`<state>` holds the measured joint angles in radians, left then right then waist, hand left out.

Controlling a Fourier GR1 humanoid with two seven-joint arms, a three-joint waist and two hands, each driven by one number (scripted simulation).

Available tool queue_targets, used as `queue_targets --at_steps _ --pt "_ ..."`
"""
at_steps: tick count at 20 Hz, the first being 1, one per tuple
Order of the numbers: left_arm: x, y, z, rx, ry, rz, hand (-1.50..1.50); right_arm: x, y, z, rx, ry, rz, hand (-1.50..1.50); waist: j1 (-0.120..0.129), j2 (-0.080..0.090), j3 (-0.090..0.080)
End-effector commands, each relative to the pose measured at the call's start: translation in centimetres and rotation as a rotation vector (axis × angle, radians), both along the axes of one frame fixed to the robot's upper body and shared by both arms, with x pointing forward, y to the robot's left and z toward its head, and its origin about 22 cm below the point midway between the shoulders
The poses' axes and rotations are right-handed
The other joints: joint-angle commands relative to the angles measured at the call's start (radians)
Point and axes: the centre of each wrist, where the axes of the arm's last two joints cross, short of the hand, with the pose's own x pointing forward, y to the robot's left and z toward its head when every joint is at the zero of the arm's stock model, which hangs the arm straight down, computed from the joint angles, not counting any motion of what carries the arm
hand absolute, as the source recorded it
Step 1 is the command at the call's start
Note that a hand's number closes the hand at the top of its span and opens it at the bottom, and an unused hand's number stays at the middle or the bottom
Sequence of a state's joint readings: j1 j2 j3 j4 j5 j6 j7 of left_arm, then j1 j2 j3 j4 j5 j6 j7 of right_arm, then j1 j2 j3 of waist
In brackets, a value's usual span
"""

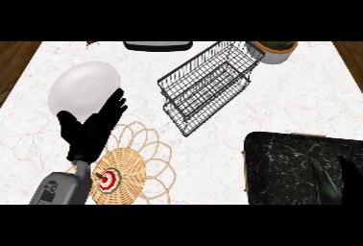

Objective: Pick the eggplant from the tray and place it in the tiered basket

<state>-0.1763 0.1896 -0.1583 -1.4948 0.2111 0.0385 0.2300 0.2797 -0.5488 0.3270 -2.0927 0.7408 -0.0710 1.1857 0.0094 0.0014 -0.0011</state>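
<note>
The black marbled tray (pixel 284 168) lies at the lower right of the counter. On its right part a dark, grey-green elongated shape (pixel 322 185) shows, probably the eggplant, and its outline is hard to read against the tray. My right hand (pixel 348 175) appears as a black shape just right of it at the view's edge, and whether it touches the shape I cannot tell. The black wire tiered basket (pixel 209 81) stands at upper centre, holding nothing. My left hand (pixel 96 125) rests open at the left, fingers up, in front of a white plate.
A white plate (pixel 83 89) sits at the left. A woven placemat (pixel 131 168) with a looped edge lies at lower centre. A potted plant (pixel 276 50) stands behind the basket, and a dark object (pixel 157 45) sits at the far edge.
</note>
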Motion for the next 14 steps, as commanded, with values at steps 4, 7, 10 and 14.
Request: queue_targets --at_steps 4,7,10,14 --pt "0.6 -0.6 -0.3 -0.002 -0.009 0.009 0.00 0.3 -0.8 -1.5 -0.068 0.062 -0.151 -1.50 -0.016 -0.001 0.001" --pt "-0.8 0.2 1.1 0.013 0.005 -0.008 0.00 0.3 -0.4 -3.0 -0.060 0.069 -0.194 -1.50 -0.009 -0.003 0.001" --pt "0.4 -1.0 -0.3 0.000 0.005 0.006 0.00 0.0 -1.1 -3.0 -0.051 0.044 -0.174 -1.50 -0.017 -0.002 0.001" --pt "0.9 -0.5 -1.0 0.012 0.005 0.018 0.00 0.6 -1.1 -3.0 -0.061 0.031 -0.184 -1.50 -0.016 -0.001 0.001"
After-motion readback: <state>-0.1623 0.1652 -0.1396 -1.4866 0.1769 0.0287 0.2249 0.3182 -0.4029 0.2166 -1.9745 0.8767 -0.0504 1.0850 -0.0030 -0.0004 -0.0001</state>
